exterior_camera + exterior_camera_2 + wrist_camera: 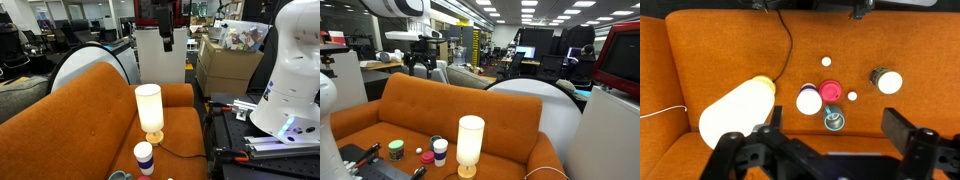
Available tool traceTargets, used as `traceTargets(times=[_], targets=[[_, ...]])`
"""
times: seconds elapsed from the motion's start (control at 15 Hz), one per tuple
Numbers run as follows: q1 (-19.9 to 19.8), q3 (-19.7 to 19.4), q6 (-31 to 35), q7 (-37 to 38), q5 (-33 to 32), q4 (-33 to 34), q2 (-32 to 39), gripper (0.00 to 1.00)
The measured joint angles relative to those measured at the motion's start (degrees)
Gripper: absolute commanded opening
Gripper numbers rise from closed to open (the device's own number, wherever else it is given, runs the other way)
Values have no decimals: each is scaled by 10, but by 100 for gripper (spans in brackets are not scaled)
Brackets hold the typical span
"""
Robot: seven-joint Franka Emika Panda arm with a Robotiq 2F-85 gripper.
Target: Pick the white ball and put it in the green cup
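In the wrist view, the small teal-green cup stands upright on the orange sofa seat, its round rim facing the camera. Two small white balls lie on the seat: one just right of a red cap, the other farther back. My gripper is open and empty, high above the seat, with the cup between its two fingers in the picture. Both exterior views show the gripper well above the sofa seat. The cup shows as a teal rim at the bottom edge of one exterior view and partly hidden behind the white-and-purple cylinder in the other.
A lit white lamp stands on the seat, its cord running to the front. A white-and-purple banded cylinder, a red cap and a dark green jar with a white top stand near the cup.
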Motion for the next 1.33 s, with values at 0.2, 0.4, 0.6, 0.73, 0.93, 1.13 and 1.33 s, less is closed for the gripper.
traceTargets(times=[0.2, 0.4, 0.6, 0.73, 0.93, 1.13, 1.33], targets=[[0, 0, 1, -6, 0, 1, 3, 100], [0, 0, 1, -7, 0, 1, 2, 100], [1, 1, 5, -6, 7, 1, 3, 100], [7, 3, 31, -7, 27, -3, 12, 100], [29, 11, 114, -8, 59, -13, 52, 100], [42, 26, 209, -8, 66, -21, 116, 100], [42, 30, 218, -7, 66, -20, 129, 100]])
